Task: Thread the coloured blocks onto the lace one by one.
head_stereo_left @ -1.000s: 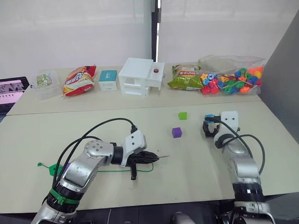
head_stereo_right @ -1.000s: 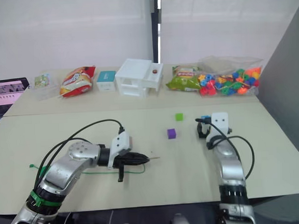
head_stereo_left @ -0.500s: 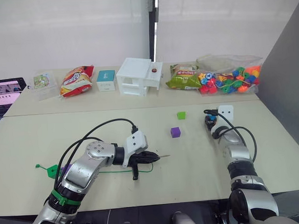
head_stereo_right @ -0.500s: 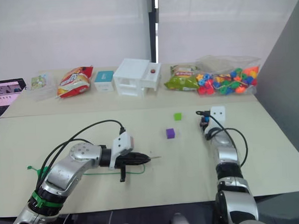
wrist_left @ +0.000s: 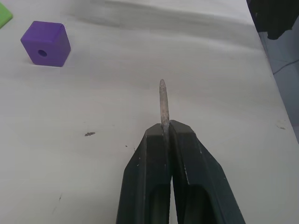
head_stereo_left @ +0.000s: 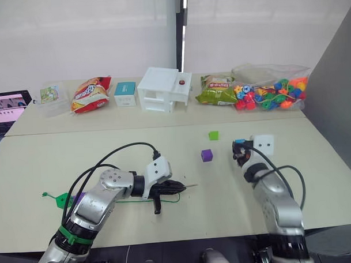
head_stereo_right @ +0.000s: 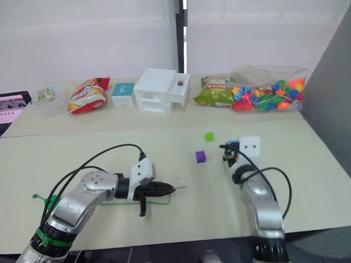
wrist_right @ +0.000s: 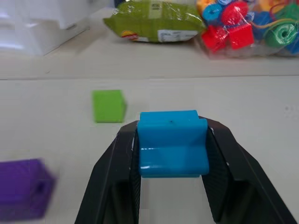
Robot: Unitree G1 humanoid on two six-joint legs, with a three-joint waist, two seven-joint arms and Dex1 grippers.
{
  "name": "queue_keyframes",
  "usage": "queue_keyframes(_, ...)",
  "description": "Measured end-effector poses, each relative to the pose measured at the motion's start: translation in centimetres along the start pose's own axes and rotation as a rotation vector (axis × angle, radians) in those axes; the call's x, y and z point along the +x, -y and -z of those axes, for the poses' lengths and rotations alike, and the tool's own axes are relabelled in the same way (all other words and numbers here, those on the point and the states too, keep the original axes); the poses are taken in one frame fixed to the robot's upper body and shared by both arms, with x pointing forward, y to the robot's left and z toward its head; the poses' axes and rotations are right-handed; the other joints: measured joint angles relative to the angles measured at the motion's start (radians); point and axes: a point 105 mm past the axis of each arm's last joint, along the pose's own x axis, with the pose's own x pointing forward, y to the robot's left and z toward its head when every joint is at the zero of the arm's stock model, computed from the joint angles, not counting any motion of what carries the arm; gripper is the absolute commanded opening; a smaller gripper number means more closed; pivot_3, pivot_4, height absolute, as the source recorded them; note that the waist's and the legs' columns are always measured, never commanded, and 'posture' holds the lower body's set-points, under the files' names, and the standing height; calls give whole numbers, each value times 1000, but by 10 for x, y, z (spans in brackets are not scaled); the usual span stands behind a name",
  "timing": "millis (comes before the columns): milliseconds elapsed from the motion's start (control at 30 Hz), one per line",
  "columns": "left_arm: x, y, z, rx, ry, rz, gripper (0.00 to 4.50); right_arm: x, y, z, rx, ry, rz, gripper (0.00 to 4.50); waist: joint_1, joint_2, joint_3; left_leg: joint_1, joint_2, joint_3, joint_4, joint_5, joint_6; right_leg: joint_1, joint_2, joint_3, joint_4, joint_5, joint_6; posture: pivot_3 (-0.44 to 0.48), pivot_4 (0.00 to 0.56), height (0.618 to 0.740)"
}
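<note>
My left gripper (head_stereo_left: 177,188) is shut on the lace's stiff pale tip (wrist_left: 162,100), which sticks out past the fingertips (wrist_left: 184,135) and points right. The thin green lace (head_stereo_left: 129,200) trails left across the table to its knotted tail (head_stereo_left: 46,194). A green block (head_stereo_left: 64,199) lies on it near the tail. My right gripper (wrist_right: 173,129) is shut on a blue block (wrist_right: 173,142), held just above the table at the right (head_stereo_left: 241,153). A purple block (head_stereo_left: 207,155) and a light green block (head_stereo_left: 213,135) lie loose between the two grippers.
Along the table's far side stand a clear bag of coloured beads (head_stereo_left: 272,90), a green snack bag (head_stereo_left: 216,91), a white drawer box (head_stereo_left: 164,90), a teal box (head_stereo_left: 126,93), a red snack bag (head_stereo_left: 92,94) and a tablet (head_stereo_left: 7,108). A grey panel rises at the right.
My right gripper has closed on the blue block and shifted slightly left, toward the purple block. The left gripper has stayed put with the lace tip.
</note>
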Motion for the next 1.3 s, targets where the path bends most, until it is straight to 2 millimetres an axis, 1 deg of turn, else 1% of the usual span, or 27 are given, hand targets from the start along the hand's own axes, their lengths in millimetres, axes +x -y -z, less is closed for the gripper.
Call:
queue_keyframes(67, 0, -2, -1, 3, 4, -2, 0, -26, -22, -9, 12, -13, -43, 1193, 3, 0, 0, 1, 0, 0, 0, 0, 0, 1, 0, 0, 0, 0, 0, 0, 150, 740)
queue_keyframes(100, 0, -3, 0, 2, 4, -2, 0, -40, -34, -9, 13, -40, -75, 1193, 6, 0, 0, 2, 0, 0, 0, 0, 0, 2, 1, 0, 0, 0, 0, 0, 150, 740)
queue_keyframes(133, 0, -4, 1, -3, 2, -2, 0, -51, -44, -7, 24, -72, -109, 1193, 7, 0, 0, 3, 0, -1, 0, 0, 0, 3, 1, 0, -1, 0, 0, 0, 150, 740)
queue_keyframes(200, 2, -3, 0, -4, 3, 6, 0, -67, -61, 7, 47, -165, -166, 1193, 9, 0, 0, 3, 0, 0, 0, 0, 0, 5, 1, 0, -4, 0, 0, 0, 150, 740)
queue_keyframes(267, 4, -2, -1, -5, 10, 14, 0, -75, -64, 22, 41, -250, -177, 1193, 10, 0, 0, 3, 0, 0, 0, 0, 0, 5, 0, 0, -6, 0, 0, 0, 150, 740)
queue_keyframes(333, 6, -1, -1, -9, 12, 20, 0, -78, -62, 31, 21, -298, -171, 1193, 12, 0, 0, 3, 0, 0, 0, 0, 0, 5, 0, 0, -6, 0, 0, 0, 150, 740)
queue_keyframes(433, 7, 0, -3, -5, 12, 28, 0, -76, -60, 42, 20, -345, -154, 1193, 11, 0, 0, 3, 0, 0, -1, 0, 0, 4, 1, -1, -5, 0, 0, 0, 150, 740)
queue_keyframes(533, 7, -1, -6, 3, 11, 30, 0, -72, -66, 58, 30, -408, -167, 1193, 8, 0, 0, 3, 0, 0, -1, 0, 0, 4, 1, -1, -5, 0, 0, 0, 150, 740)
queue_keyframes(733, 5, -1, -4, -2, -3, 33, 0, -66, -69, 59, 47, -404, -167, 1193, 8, -1, -1, 5, 1, 0, -1, 0, 0, 5, 1, -1, -5, 0, 0, 0, 150, 740)
queue_keyframes(767, 5, -1, -4, -2, -3, 33, 0, -65, -68, 58, 52, -397, -165, 2252, 8, -1, -1, 4, 1, 0, -1, 0, 0, 5, 1, -1, -5, 0, 0, 0, 150, 740)
queue_keyframes(833, 5, -1, -5, -1, -3, 32, 0, -65, -64, 60, 49, -405, -161, 2880, 8, -1, 0, 4, 0, 0, -1, 0, 0, 4, 1, -1, -5, 0, 0, 0, 150, 740)
queue_keyframes(867, 5, -1, -5, -1, -3, 32, 0, -64, -63, 58, 49, -398, -171, 3148, 9, -1, 0, 3, 0, 0, -1, 0, 0, 4, 1, -1, -5, 0, 0, 0, 150, 740)
queue_keyframes(900, 5, -1, -5, -1, -3, 33, 0, -63, -61, 54, 38, -382, -186, 3545, 9, -1, 0, 3, 0, 0, -1, 0, 0, 5, 1, -1, -5, 0, 0, 0, 150, 740)
queue_keyframes(967, 5, 0, -5, 1, -2, 33, 0, -61, -51, 37, -7, -326, -207, 4232, 9, -1, 0, 3, 0, 0, -1, 0, 0, 5, 1, -1, -5, 0, 0, 0, 150, 740)
queue_keyframes(1000, 5, 0, -6, 2, 0, 33, 0, -59, -47, 28, -14, -294, -231, 4454, 10, -1, 0, 3, 0, 0, -1, 0, 0, 5, 1, -1, -5, 0, 0, 0, 150, 740)
queue_keyframes(1067, 5, 0, -7, 2, 4, 31, 0, -58, -38, 12, -50, -251, -304, 4454, 11, -1, 0, 3, 0, 0, -1, 0, 0, 5, 1, -1, -6, 0, 0, 0, 150, 740)
queue_keyframes(1100, 5, 0, -7, 2, 4, 29, 0, -58, -33, 4, -67, -237, -367, 4454, 11, -1, 0, 3, 0, 0, -1, 0, 0, 5, 1, -1, -6, 0, 0, 0, 150, 740)
queue_keyframes(1133, 5, 0, -7, 2, 4, 28, 0, -58, -31, 0, -75, -232, -389, 4454, 11, -1, 0, 3, 0, 0, -1, 0, 0, 6, 1, -1, -6, 0, 0, 0, 150, 740)
queue_keyframes(1233, 5, -1, -7, 2, 4, 18, 0, -66, -34, -7, -125, -296, -687, 4454, 10, -1, 1, 3, 0, 1, 0, 0, 0, 7, 1, -1, -8, 0, 0, 0, 150, 740)
queue_keyframes(1300, 5, -1, -7, 2, 5, 17, 0, -71, -31, -11, -165, -343, -831, 4454, 11, -1, 1, 3, 1, 0, -1, 0, 1, 8, 1, -1, -10, 0, 0, 0, 150, 740)
